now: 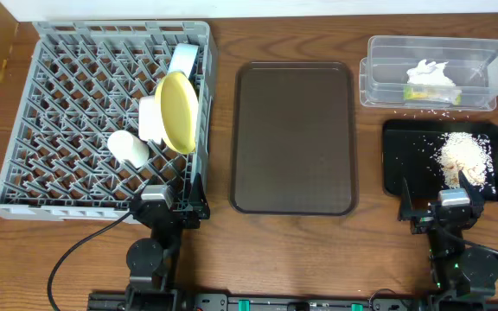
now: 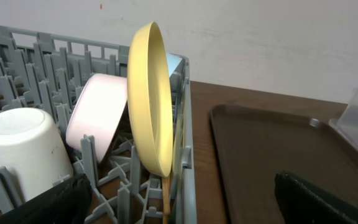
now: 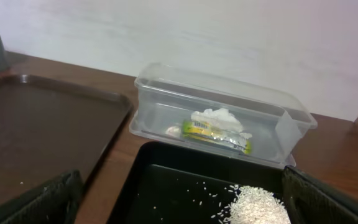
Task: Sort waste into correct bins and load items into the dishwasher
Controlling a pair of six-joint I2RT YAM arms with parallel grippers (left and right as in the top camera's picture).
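Observation:
The grey dish rack (image 1: 67,104) at the left holds the yellow-green plate (image 1: 178,111) on edge, the small white bowl (image 1: 151,117), the light blue bowl (image 1: 182,59) and the pale cup (image 1: 128,147). In the left wrist view the plate (image 2: 151,99) stands upright, with a wooden chopstick (image 2: 166,196) below it. The clear tub (image 1: 482,52) holds the white napkin (image 1: 429,76) and the snack wrapper (image 3: 213,132). Rice crumbs (image 1: 463,155) lie in the black tray (image 1: 405,147). My left gripper (image 1: 169,200) is open and empty at the rack's near right corner. My right gripper (image 1: 443,197) is open and empty at the black tray's near edge.
The brown serving tray (image 1: 294,138) lies between the rack and the bins with nothing on it. A few rice grains lie on the table between the tub and the black tray. The wall runs along the far table edge.

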